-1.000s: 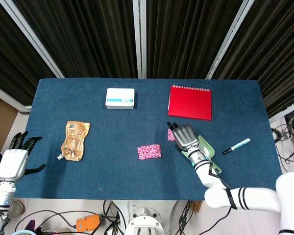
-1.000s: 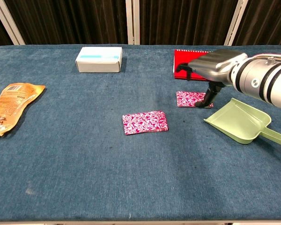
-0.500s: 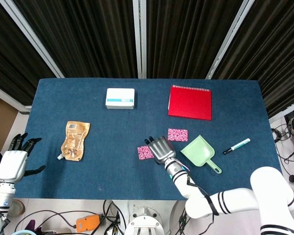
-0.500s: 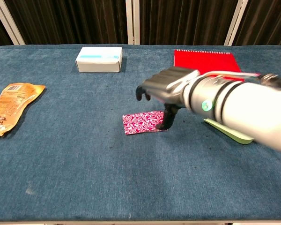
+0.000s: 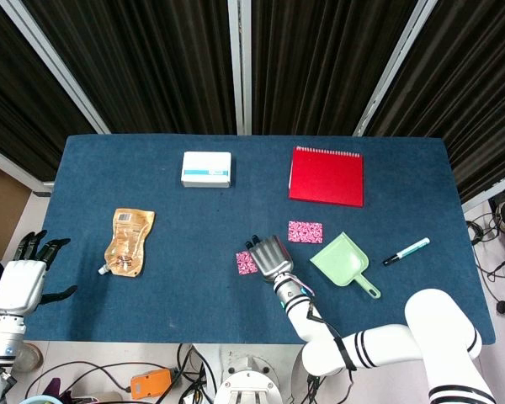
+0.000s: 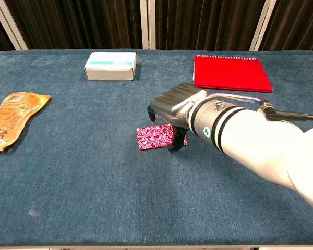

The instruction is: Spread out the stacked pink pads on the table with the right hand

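Right hand: your right hand [image 6: 172, 112] hangs palm-down over the near-middle of the counter [image 6: 94, 198], fingers [image 6: 176, 139] curled downward onto the right part of the nearer pink pad [image 6: 154, 136]. It looks to be pressing on the pad, not pinching it; from these views you cannot tell for sure whether anything is clamped.
Nearer pink pad: lies flat, a little right of the counter's centre and nearer the front edge. Only its left part shows in the head view [image 5: 246, 263], because your hand [image 5: 270, 255] covers the rest.
Second pink pad: lies flat and alone [image 5: 305, 231], further toward the right edge and slightly toward the back, just beside the green dustpan [image 5: 343, 263]. It is well apart from the nearer pad, so the two no longer sit as a stack; the chest view hides it behind your arm.
Why the hold: fingertips down on a flat pad suits getting hold of it, which I judge to be the step in hand.
Left hand: your left hand [image 5: 21, 280] sits off the counter's left front corner, fingers spread, holding nothing; the task leaves it idle.
Bystanders: white box [image 6: 110, 65] and red notebook [image 6: 231, 73] toward the back edge, orange pouch [image 6: 13, 117] toward the left edge, pen [image 5: 406, 251] toward the right edge.
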Controlling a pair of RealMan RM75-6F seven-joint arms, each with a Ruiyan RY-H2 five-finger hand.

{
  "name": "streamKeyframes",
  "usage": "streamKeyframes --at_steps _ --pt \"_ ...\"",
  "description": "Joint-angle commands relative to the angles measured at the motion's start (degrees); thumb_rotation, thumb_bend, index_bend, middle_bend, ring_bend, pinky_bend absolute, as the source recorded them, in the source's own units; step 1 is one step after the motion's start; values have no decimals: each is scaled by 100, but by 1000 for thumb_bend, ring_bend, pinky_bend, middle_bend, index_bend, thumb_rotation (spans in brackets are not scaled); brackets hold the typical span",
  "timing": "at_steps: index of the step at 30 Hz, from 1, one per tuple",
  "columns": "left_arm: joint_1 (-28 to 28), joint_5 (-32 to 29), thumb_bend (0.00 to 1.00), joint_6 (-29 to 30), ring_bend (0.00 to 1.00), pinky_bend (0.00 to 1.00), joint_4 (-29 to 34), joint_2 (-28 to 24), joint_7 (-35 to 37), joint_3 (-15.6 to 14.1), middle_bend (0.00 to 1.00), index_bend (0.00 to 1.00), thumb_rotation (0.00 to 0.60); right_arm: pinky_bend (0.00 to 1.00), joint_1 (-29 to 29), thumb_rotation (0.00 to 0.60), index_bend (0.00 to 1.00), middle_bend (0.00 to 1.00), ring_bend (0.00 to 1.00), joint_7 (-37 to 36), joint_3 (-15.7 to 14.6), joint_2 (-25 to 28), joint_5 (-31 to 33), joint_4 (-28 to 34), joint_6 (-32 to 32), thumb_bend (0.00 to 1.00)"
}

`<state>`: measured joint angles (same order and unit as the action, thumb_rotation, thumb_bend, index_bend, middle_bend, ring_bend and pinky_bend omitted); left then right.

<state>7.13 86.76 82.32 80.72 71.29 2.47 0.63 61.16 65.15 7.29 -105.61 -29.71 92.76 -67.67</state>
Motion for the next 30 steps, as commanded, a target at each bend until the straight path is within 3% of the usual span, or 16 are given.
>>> streamKeyframes --at_steps 1,30 --pt "3 0 38 -4 23 0 -6 5 2 1 227 180 600 1000 -2 532 316 281 863 -1 -6 -15 -15 -23 -1 428" --pt "-18 -10 38 -12 22 0 -51 34 -8 -13 227 180 600 1000 -87 533 442 305 865 39 -29 -274 -279 -277 -33 461"
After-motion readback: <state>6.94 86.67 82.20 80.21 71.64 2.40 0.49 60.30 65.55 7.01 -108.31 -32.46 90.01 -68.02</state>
